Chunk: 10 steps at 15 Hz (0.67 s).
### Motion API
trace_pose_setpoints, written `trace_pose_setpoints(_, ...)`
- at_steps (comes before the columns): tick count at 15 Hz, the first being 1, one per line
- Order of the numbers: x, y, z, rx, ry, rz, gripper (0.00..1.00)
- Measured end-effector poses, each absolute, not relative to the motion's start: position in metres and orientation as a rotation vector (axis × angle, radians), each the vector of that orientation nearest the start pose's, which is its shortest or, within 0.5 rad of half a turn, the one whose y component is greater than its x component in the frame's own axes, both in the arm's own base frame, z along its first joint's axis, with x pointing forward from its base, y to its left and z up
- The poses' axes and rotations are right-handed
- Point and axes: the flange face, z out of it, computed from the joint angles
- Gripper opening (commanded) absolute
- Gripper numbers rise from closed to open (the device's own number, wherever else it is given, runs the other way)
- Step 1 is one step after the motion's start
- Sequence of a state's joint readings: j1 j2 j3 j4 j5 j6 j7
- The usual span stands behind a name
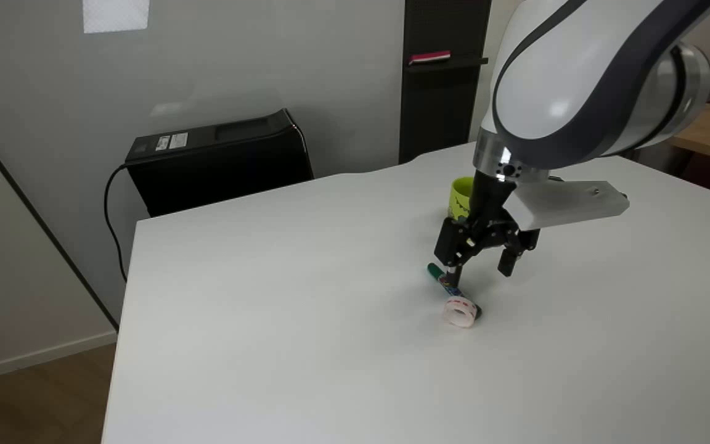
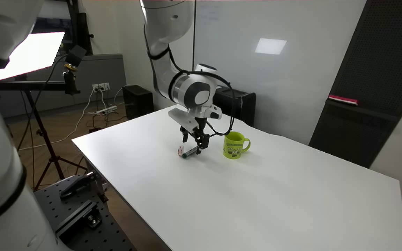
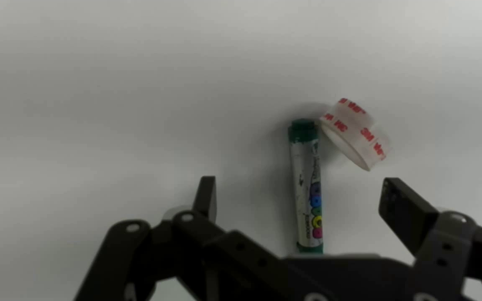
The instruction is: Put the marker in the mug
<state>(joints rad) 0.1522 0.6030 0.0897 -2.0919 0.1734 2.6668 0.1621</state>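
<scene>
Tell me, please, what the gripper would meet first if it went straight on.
Probably the white tabletop: the wrist view shows the marker between the fingers of the open gripper, which may straddle it, though depth is unclear.

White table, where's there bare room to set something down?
In an exterior view, the white table is bare from its left edge to the tape roll; in an exterior view, also from the mug to the table's right edge. It's crowded at the marker, with the open gripper and the tape roll close by.
</scene>
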Motion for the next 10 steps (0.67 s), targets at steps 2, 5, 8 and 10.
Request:
trace_pose_setpoints(2,0.557,0.131,0.125,-3.024,0.135,0.068,1.00)
trace_pose_setpoints(5,0.557,0.130,0.120,-3.033,0.124,0.040,1.00)
trace_pose_setpoints(8,0.555,0.132,0.110,-3.040,0.116,0.027,1.00)
trace_pose_setpoints(10,0.552,0.134,0.100,-3.044,0.108,0.037,1.00)
